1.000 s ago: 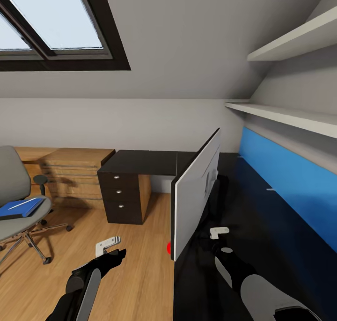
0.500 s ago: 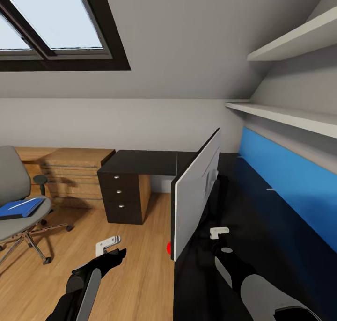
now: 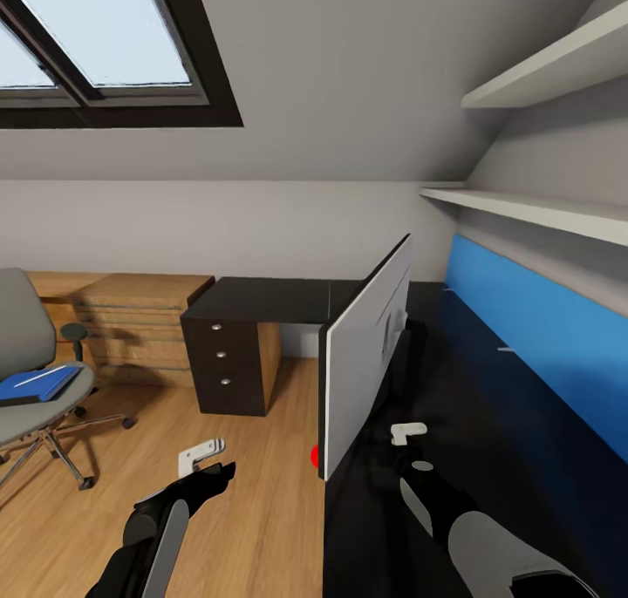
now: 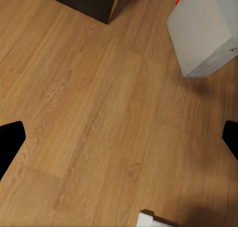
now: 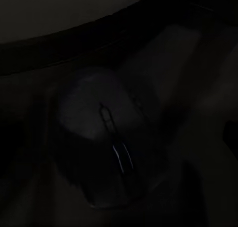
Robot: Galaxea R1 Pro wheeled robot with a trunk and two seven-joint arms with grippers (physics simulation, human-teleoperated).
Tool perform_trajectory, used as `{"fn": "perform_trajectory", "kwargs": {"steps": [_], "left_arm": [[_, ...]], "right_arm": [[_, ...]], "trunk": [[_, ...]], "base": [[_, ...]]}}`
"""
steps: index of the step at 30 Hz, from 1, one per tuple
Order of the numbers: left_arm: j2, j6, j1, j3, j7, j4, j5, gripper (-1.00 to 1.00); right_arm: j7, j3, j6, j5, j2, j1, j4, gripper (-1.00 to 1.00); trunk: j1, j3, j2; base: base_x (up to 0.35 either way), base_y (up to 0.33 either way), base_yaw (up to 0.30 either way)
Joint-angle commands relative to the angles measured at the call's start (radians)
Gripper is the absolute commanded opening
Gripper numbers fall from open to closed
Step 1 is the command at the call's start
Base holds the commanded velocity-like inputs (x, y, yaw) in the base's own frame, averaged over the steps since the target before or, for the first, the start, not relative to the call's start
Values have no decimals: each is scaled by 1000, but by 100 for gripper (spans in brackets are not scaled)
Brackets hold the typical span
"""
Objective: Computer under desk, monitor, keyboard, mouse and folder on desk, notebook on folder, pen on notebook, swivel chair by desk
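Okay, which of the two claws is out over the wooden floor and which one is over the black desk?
The left claw hangs over the wooden floor, left of the monitor. The right claw reaches over the black desk, where its wrist camera looks down on a dark mouse.

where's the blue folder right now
In the head view the flat blue folder lies on the seat of the grey swivel chair at the far left, on the wooden floor, apart from the dark drawer unit.
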Motion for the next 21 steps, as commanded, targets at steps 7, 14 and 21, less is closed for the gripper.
{"fn": "perform_trajectory", "kwargs": {"steps": [7, 14, 21], "left_arm": [[-1, 4, -1, 1, 7, -1, 10, 100], [-1, 4, -1, 1, 7, -1, 10, 100], [-1, 4, -1, 2, 7, -1, 10, 100]], "right_arm": [[-5, 9, -4, -2, 1, -1, -1, 100], [-2, 9, 1, -1, 1, -1, -1, 100], [-2, 10, -4, -1, 1, -1, -3, 100]], "trunk": [[27, -23, -50], [46, -39, -85], [46, -39, -85]], "base": [[0, 0, 0], [0, 0, 0], [0, 0, 0]]}}
